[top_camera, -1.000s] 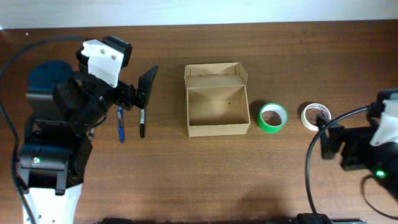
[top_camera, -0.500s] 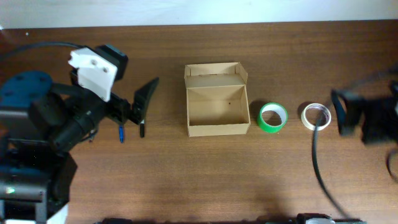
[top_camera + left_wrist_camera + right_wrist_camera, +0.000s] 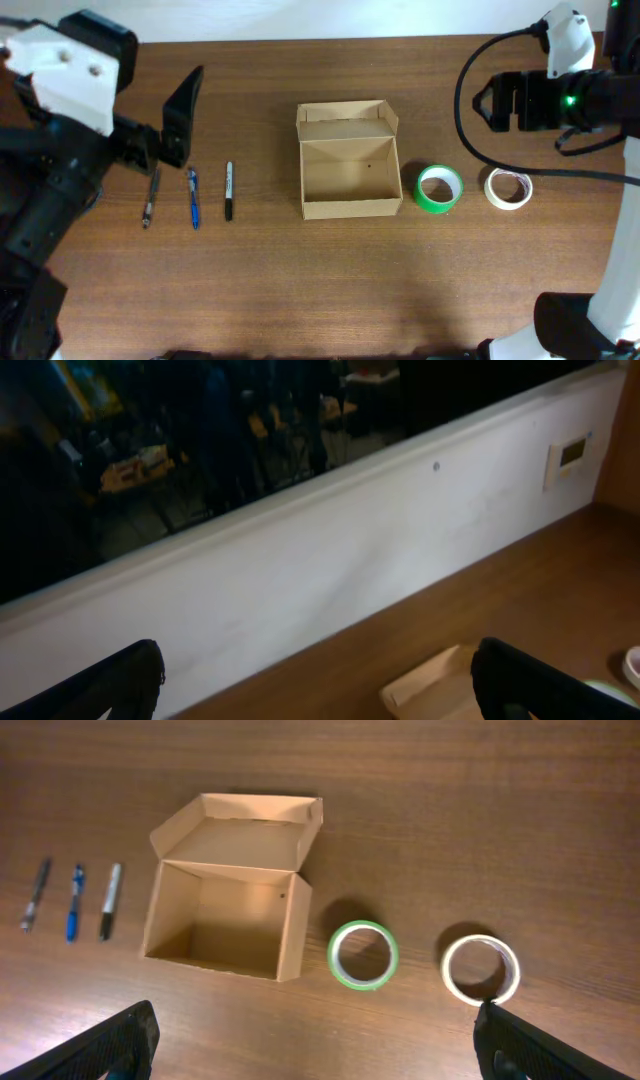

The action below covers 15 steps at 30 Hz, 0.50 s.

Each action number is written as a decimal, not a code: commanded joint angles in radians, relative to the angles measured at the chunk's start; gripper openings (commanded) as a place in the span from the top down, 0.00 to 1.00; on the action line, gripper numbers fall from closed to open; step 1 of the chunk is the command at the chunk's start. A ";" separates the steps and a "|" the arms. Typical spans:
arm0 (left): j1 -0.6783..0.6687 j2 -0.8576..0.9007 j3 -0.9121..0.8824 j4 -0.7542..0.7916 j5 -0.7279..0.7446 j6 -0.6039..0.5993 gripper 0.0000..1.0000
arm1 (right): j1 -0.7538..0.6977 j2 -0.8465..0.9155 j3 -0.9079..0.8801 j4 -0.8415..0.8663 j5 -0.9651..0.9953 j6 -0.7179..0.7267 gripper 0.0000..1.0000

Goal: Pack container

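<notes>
open, empty tan cardboard container [image 3: 349,172], lid flap back, mid-table

No lettering reading anywhere, cardboard box [image 3: 350,207] showing plain unmarked sides, print on the grey pen [image 3: 150,197], blue pen [image 3: 193,196] and black marker [image 3: 228,190] appearing too small to make out, small wall plate [image 3: 567,457] looking blurred and illegible

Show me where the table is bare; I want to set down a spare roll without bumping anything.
Widest bare patch: the table strip below the pens, container and rolls in the overhead view. Also free: the gap between pens and container, and the strip behind the container. Crowded: green roll close beside the container, white roll just past it.
</notes>
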 commanded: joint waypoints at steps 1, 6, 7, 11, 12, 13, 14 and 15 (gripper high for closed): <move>-0.003 0.007 0.007 -0.035 -0.015 0.018 0.01 | -0.008 0.086 0.007 -0.005 0.138 0.077 0.01; -0.002 0.008 0.007 -0.086 -0.066 0.026 0.01 | -0.004 0.259 -0.075 -0.007 0.154 0.093 0.01; -0.002 0.009 0.007 -0.097 -0.080 0.032 0.01 | 0.000 0.294 -0.095 -0.007 0.154 0.093 0.01; -0.002 0.014 0.007 -0.133 -0.126 0.037 0.01 | 0.008 0.376 -0.151 -0.007 0.157 0.092 0.04; -0.002 0.017 0.007 -0.142 -0.135 0.037 0.01 | 0.011 0.385 -0.164 -0.005 0.166 0.092 0.04; -0.002 0.024 0.007 -0.151 -0.145 0.036 0.00 | 0.013 0.388 -0.180 -0.003 0.185 0.092 0.04; -0.002 0.034 0.006 -0.160 -0.157 0.037 0.01 | 0.016 0.389 -0.192 0.002 0.207 0.092 0.04; -0.002 0.044 0.006 -0.165 -0.170 0.037 0.01 | 0.019 0.389 -0.203 0.006 0.228 0.092 0.04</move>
